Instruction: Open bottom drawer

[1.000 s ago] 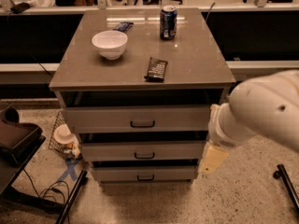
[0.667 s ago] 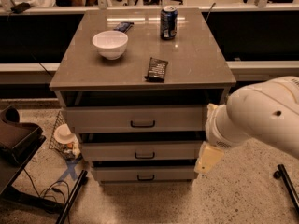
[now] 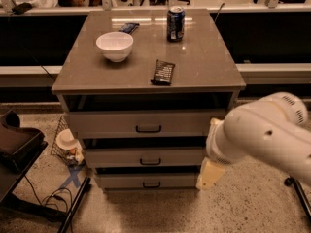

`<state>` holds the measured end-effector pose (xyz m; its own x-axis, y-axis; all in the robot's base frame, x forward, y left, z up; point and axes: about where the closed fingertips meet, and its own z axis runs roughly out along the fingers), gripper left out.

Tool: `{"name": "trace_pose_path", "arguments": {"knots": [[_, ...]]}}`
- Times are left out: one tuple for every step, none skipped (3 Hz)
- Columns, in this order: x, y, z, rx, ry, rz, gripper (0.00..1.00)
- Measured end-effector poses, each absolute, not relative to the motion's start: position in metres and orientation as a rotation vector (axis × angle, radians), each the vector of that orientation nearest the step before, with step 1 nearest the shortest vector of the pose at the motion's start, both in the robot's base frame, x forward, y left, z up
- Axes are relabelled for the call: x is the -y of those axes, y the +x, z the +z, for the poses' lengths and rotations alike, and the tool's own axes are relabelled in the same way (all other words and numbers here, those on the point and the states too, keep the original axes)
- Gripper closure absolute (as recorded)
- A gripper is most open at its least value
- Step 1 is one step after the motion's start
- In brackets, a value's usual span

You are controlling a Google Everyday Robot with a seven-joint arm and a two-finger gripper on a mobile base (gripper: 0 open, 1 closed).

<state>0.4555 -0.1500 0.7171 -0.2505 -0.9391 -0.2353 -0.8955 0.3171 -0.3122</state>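
The bottom drawer (image 3: 146,180) is the lowest of three grey flat-fronted drawers in the cabinet, and its small black bar handle (image 3: 151,184) faces me. Its front sits about flush with the drawers above. My white arm (image 3: 265,135) fills the right side of the view. My gripper (image 3: 210,174) shows as a cream-coloured end piece below the arm, at the right end of the bottom drawer's front and to the right of its handle.
The cabinet top (image 3: 204,67) holds a white bowl (image 3: 115,45), a blue soda can (image 3: 175,24), a dark snack bar (image 3: 164,72) and a small dark packet (image 3: 128,27). A wire basket with a cup (image 3: 67,143) and a black stand (image 3: 19,149) sit on the floor at left.
My arm and the gripper have shifted slightly left, closer to the right side of the cabinet. The drawers have not moved.
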Motion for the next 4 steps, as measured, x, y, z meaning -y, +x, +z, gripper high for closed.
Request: {"name": "trace_pose_path", "arguments": {"knots": [[0.140,0.439,0.664,-2.246,-1.636,-0.149,0.00],[0.121,0.422,0.588,-2.228,-1.704,-0.142,0.00],[0.113,0.417,0.551,-2.215,-1.754,-0.157,0.00],[0.091,0.413,0.495,-2.183,-1.781,-0.247,0.00]]}}
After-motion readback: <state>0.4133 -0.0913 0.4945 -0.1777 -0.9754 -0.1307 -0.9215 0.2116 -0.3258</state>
